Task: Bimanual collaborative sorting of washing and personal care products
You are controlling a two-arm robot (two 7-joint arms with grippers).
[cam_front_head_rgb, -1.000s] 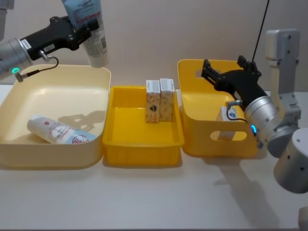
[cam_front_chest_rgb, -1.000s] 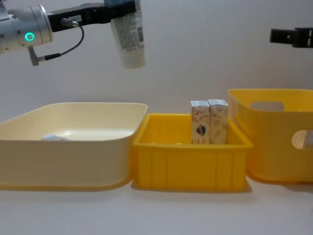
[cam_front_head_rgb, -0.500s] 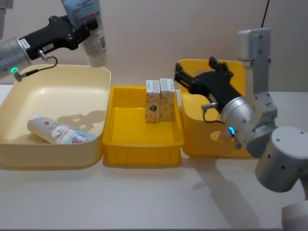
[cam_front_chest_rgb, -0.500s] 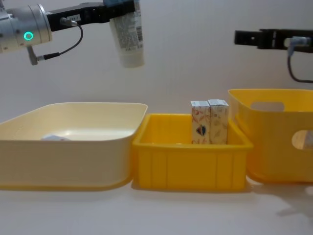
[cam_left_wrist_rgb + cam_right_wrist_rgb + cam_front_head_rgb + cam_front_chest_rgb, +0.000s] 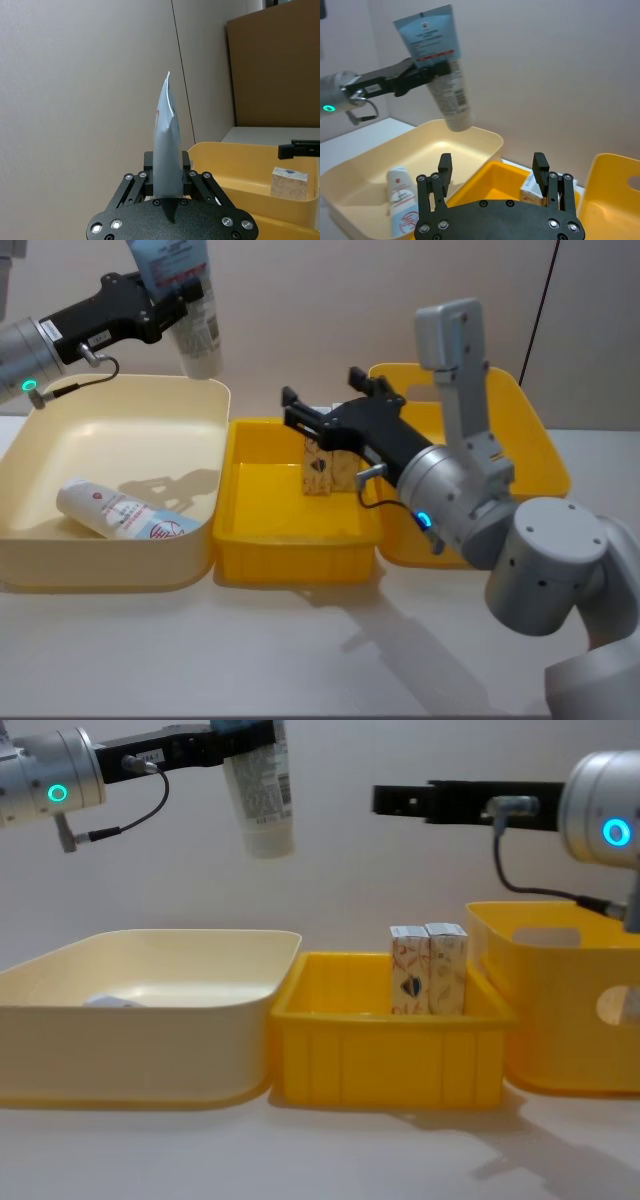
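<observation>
Held pouch (image 5: 200, 335), light blue at the top and white below, hangs with its rounded end down in the left claw (image 5: 176, 298), whose fingers are clamped on its upper part. It is high above the cream bin (image 5: 60, 540), which stands touching the left side of the middle yellow bin (image 5: 290, 545) on the desk (image 5: 250, 650). A second pouch (image 5: 120, 512) lies flat on the floor of that cream bin, well left of the middle yellow bin. Two cartons (image 5: 412, 972) stand upright and side by side, touching, against the back wall inside the middle yellow bin. The right claw (image 5: 322, 400) hovers well above their height, nearer the front of the middle yellow bin, its fingers spread wide and holding nothing. A third carton (image 5: 289, 183) sits in the yellow basket (image 5: 540, 455) to the right of the middle yellow bin.
</observation>
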